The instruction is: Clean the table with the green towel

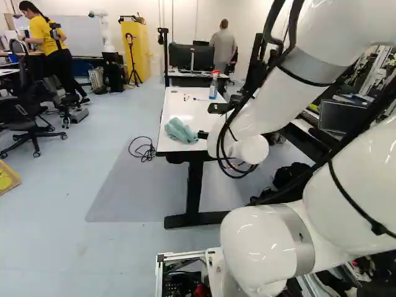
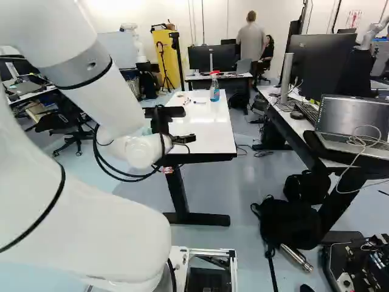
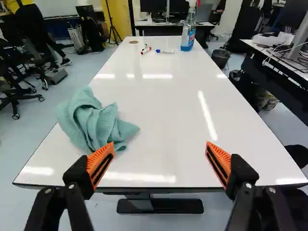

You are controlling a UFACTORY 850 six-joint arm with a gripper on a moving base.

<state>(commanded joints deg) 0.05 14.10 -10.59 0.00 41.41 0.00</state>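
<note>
- Rises from the foot of both base views as a white arm (image 1: 272,111), bent out toward the table (image 3: 159,101).
- In both base views, on the floor between the table and the desk with the laptop (image 2: 354,125): a black bag (image 2: 292,222).
- Only in the left base view, on the floor left of the table's near end: a looped cable (image 1: 143,149).
- By the near edge, with the gripper (image 2: 183,139): in the wrist view, fingers spread wide, with the near edge crossing between.
- Just ahead of one finger, on the near part of the tabletop by the left long edge: the green towel (image 3: 91,120), crumpled; contact with the finger, or overhang, impossible to tell. Plain in the left base view, mostly behind the arm in the right.
- Slants with its long axis from the left edge inward and nearer, pointing a narrow corner at the table's middle.
- Beyond and right of the towel, a broad bare stretch of tabletop; then markers (image 3: 145,49) and, near the far end, a spray bottle (image 3: 188,34).
</note>
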